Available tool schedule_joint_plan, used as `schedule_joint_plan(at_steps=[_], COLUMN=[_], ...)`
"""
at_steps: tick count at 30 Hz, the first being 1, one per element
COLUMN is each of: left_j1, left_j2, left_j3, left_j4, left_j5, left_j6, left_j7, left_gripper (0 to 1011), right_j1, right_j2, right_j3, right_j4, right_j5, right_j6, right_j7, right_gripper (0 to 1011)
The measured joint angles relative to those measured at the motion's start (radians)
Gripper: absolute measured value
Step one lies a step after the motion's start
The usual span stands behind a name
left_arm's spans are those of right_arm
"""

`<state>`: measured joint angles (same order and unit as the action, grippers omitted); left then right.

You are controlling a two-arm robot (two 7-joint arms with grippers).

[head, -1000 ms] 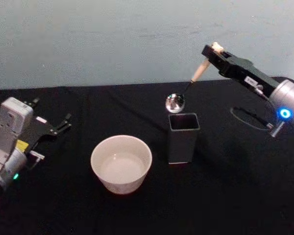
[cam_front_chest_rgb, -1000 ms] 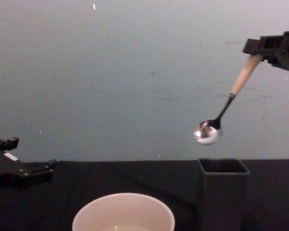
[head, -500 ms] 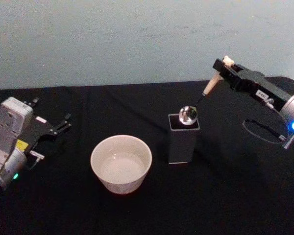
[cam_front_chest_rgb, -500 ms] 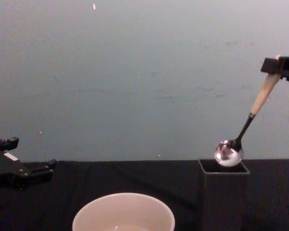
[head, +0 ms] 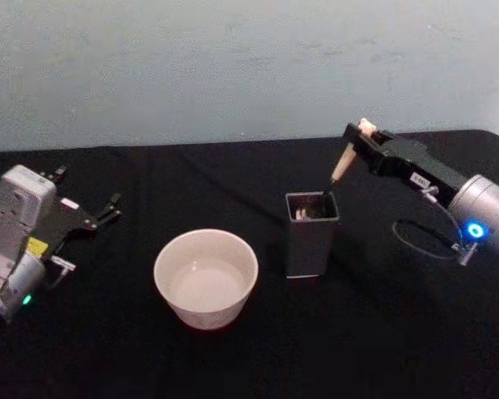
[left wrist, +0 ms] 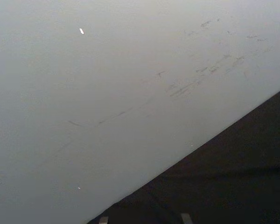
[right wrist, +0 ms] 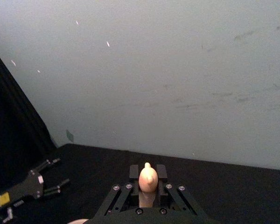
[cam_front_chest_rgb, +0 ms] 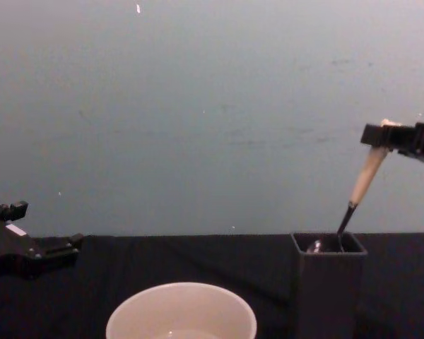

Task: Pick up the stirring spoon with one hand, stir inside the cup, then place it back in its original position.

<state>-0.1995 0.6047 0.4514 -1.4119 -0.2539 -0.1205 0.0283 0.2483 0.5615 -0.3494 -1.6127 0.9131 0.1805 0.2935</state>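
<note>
Overhead, the right tool (head: 359, 135) pinches the spoon (head: 342, 166) by its handle top, with the bowl down inside the box (head: 309, 245) at 3 o'clock of the cup (head: 205, 278). The left tool (head: 108, 208) sits spread at the cup's 9 o'clock. From the chest, the spoon (cam_front_chest_rgb: 364, 180) leans toward 1 o'clock. At the right wrist, the fingers (right wrist: 134, 173) clamp its bear head.

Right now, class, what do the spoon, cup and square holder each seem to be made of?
The stirring spoon, held by the right gripper: handle looks like pale matte wood or plastic, unclear which; the bowl inside the holder glints, so likely polished metal. The cup: cream and smooth, probably ceramic. Holder: dark grey, thin flat walls, dull finish, perhaps plastic or coated metal.
</note>
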Motion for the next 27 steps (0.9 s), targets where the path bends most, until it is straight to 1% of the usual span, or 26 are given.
schedule_joint_plan(at_steps=[6, 12, 27], left_j1=[0.000, 0.000, 0.000], left_j2=[0.000, 0.000, 0.000], left_j3=[0.000, 0.000, 0.000], left_j4=[0.000, 0.000, 0.000], left_j5=[0.000, 0.000, 0.000], left_j6=[0.000, 0.000, 0.000], left_j7=[0.000, 0.000, 0.000], left_gripper=[1001, 1001, 1001], right_j1=[0.015, 0.024, 0.021], right_j2=[-0.013, -0.024, -0.042], right_j3=[-0.029, -0.051, -0.067], right_j4=[0.034, 0.065, 0.097], right_j5=[-0.036, -0.075, -0.136], right_j6=[-0.002, -0.002, 0.015], right_j7=[-0.002, 0.001, 0.015], right_gripper=[223, 223, 223])
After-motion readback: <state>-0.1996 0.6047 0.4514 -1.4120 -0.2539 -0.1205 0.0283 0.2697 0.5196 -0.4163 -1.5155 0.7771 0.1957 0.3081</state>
